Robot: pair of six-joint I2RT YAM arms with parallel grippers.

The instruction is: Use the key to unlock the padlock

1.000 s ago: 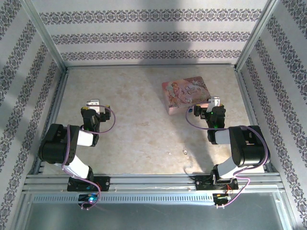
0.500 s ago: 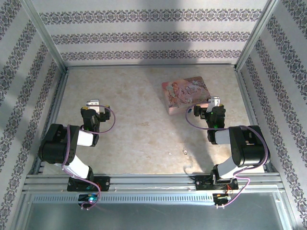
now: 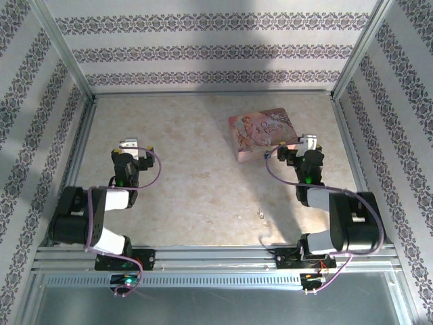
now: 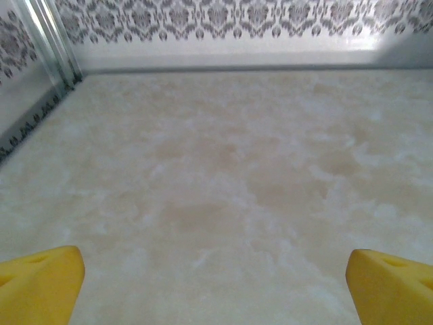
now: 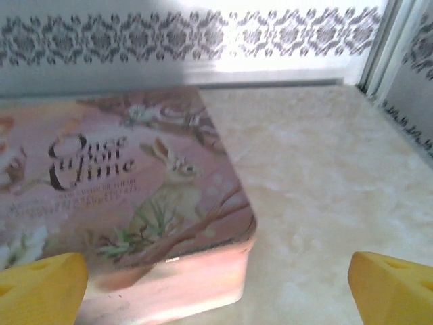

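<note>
Marbled tabletop [image 3: 189, 183]: left gripper [image 3: 128, 145] and right gripper [image 3: 306, 143] both gape wide, empty (readied for grasping, I'd guess), the right beside the pink tin [image 3: 262, 134]; 1 tiny key [image 3: 260, 214] lies nearer the bases.

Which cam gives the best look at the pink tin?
Right wrist: the pink tin sits close, lid lettering and rabbit readable, though cropped at the left. Top external shows it whole but small, artwork unreadable.

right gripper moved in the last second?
Yes. The right gripper shifted slightly right, judged against the pink tin's near right corner.
</note>
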